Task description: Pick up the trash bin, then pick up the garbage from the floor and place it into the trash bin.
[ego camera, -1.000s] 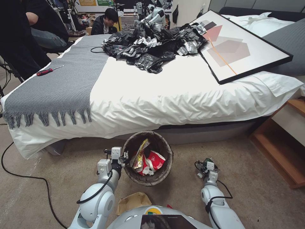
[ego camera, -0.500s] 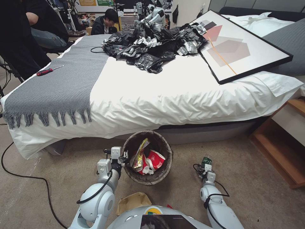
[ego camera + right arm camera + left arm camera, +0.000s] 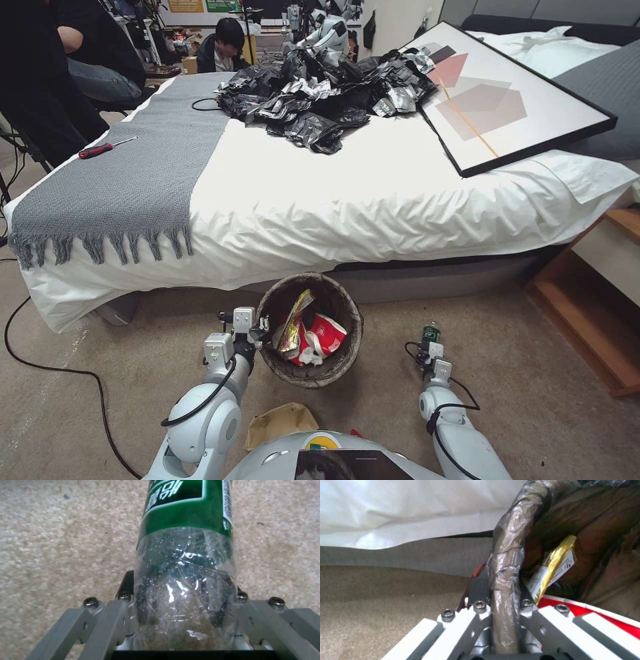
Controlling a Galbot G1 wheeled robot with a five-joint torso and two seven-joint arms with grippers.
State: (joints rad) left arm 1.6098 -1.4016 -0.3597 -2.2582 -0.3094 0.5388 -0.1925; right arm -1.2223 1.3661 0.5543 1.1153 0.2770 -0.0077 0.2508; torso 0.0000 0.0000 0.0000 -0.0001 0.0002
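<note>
- Head view: trash bin [image 3: 311, 331] held up off the carpet just before the bed [image 3: 373, 193], beside the left gripper [image 3: 259, 328], which is at its rim. In the bin lie a red-and-white paper cup [image 3: 327, 335] and a yellow wrapper [image 3: 292, 328]. Right gripper [image 3: 430, 348] well apart to the right, green bottle [image 3: 431, 333] poking past it. Brown paper bag [image 3: 279, 423] on the floor, partly hidden by the robot's torso.
- Left wrist view: fingers closed on the bag-covered rim; bin wall cut off.
- Right wrist view: fingers clamp the bottle's clear lower body; cap end cut off.
</note>
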